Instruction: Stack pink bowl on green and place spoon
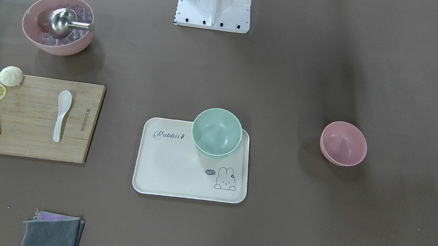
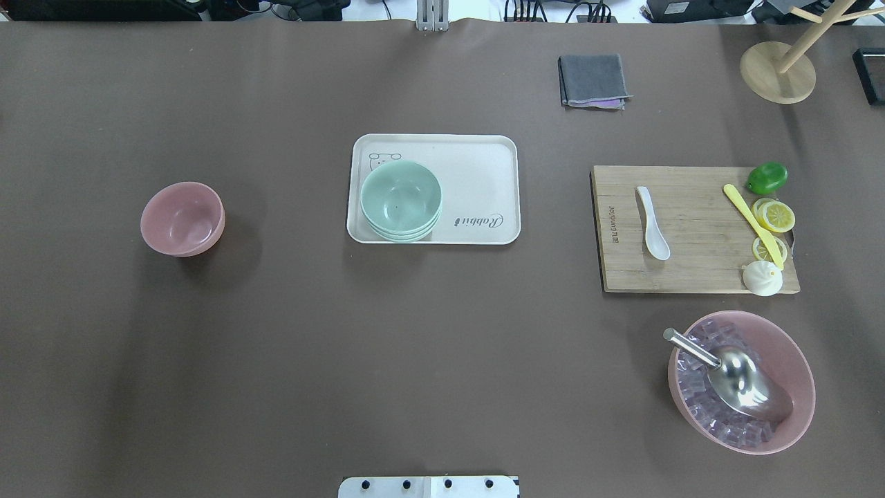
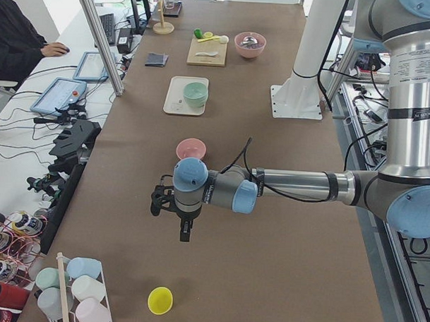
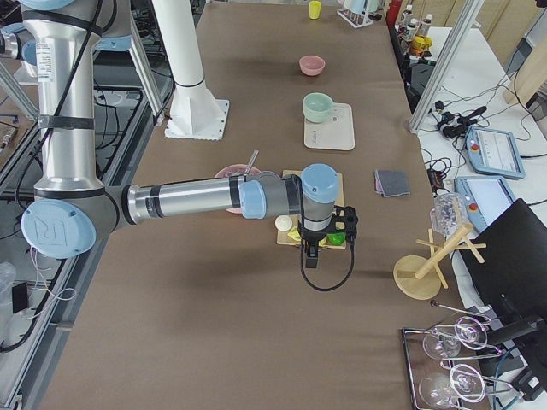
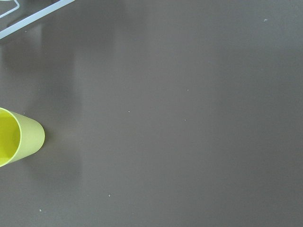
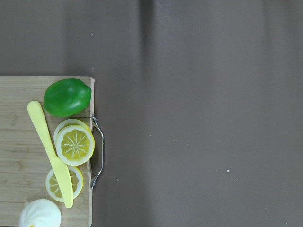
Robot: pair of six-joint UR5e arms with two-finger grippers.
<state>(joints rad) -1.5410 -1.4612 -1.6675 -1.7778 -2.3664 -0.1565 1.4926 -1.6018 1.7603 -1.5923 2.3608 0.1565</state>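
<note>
Approach survey: I am seeing bare table (image 2: 290, 346) lying all round the pink bowl (image 2: 182, 218). The green (image 2: 401, 197) is sitting open-topped in one corner of the tray (image 2: 477, 166). The spoon (image 2: 653, 223) is lying alone on the cutting board (image 2: 691, 273), with the yellow knife (image 2: 753, 225) and lemon slices (image 2: 778, 216) lying well apart from it and the large bowl (image 2: 802, 387) standing near the board.

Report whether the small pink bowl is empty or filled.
Empty: the pink bowl sits on the table, its inside bare in the overhead view.

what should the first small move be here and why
Probably swing the left hand over to the pink bowl and line up on its rim. That bowl sits alone on the table on that arm's side, the green bowl on the tray is empty, and the spoon on the cutting board goes last.
</note>
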